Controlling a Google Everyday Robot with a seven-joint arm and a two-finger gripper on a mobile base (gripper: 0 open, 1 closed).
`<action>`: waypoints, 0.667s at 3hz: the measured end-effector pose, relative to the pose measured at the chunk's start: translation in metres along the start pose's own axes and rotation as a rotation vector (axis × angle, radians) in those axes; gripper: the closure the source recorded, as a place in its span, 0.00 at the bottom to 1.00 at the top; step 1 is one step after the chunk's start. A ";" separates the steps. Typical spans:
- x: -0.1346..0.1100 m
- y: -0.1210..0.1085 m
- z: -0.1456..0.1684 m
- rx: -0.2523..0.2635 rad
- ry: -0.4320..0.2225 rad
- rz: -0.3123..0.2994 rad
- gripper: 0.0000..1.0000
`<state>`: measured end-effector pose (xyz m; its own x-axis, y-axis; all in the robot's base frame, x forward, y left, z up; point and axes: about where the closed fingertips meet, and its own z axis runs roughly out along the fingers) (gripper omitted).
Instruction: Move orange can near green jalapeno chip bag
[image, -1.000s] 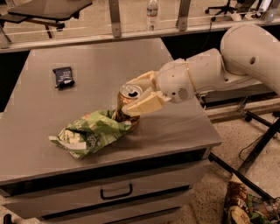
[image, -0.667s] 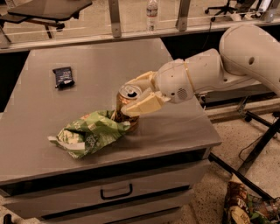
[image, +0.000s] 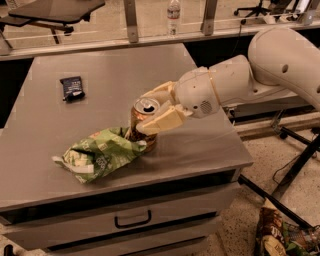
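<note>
Where end effector (image: 144, 115) releases one can (image: 145, 106), one bag (image: 100, 154).

The arm (image: 280, 65) is glossy white, its bulbous shells dotted with small dark holes. The gripper (image: 149, 111), at the orange can (image: 137, 122), has blocky cream fingers (image: 162, 121).

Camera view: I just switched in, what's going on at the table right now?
The gripper reaches in from the right and is opening around the can. The can is upright, right against the right end of the green bag, near the front of the table. The can looks to be where it belongs, and the gripper is letting go. A dark packet lies apart at the back left.
</note>
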<state>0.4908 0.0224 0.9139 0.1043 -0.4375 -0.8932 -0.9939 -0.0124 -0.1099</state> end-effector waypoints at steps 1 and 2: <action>-0.002 0.001 0.002 -0.004 0.000 -0.003 0.08; -0.003 0.002 0.003 -0.007 0.001 -0.005 0.00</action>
<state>0.4889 0.0264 0.9147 0.1091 -0.4380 -0.8923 -0.9936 -0.0206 -0.1113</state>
